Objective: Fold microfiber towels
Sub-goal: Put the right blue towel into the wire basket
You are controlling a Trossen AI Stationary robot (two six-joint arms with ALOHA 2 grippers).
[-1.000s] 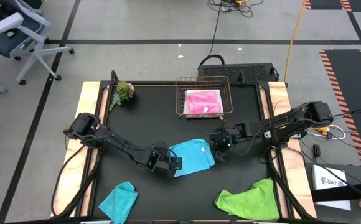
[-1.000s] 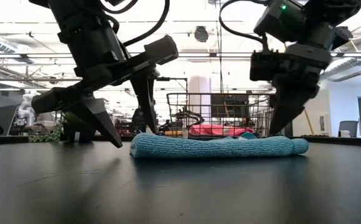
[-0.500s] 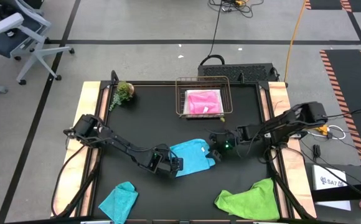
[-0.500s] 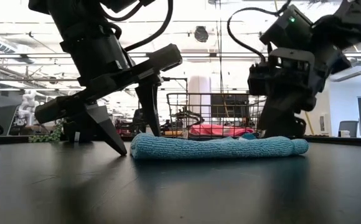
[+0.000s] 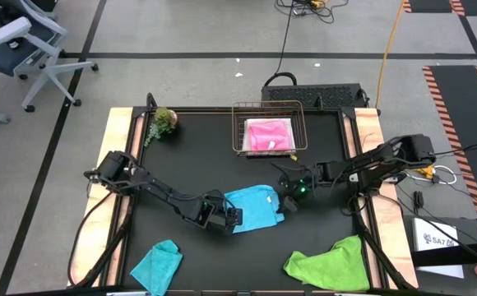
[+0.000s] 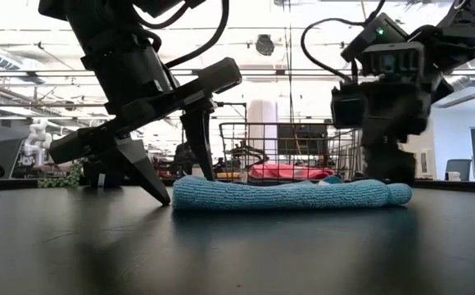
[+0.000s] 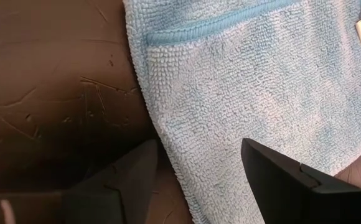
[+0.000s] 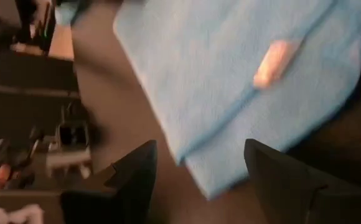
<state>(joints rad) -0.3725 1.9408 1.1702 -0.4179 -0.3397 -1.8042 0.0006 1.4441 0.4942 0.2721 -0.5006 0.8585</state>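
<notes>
Two towels look finished: the pink towel [image 5: 269,134] lies flat and squared on a white one inside the wire basket [image 5: 240,111] at the upper middle of the high view.

The sky blue towel [image 5: 253,208] is the one in hand. It lies at the centre of the table [image 5: 197,156], already doubled over at least once, judging by the thick layered edge in the low view. The left gripper [image 5: 224,219] stands at its lower left edge, fingers [image 7: 280,180] spread and holding nothing, one on the cloth and one on the bare table. The right gripper [image 5: 286,201] sits at the towel's right edge, fingers likewise parted and empty. I judge they are set for another fold or for lifting it to the basket.

Still unfolded: the teal towel [image 5: 158,265] crumpled at the lower left and the lime green towel [image 5: 331,261] bunched at the lower right. No other white towel shows. So roughly two done, one underway, at least two left.
</notes>
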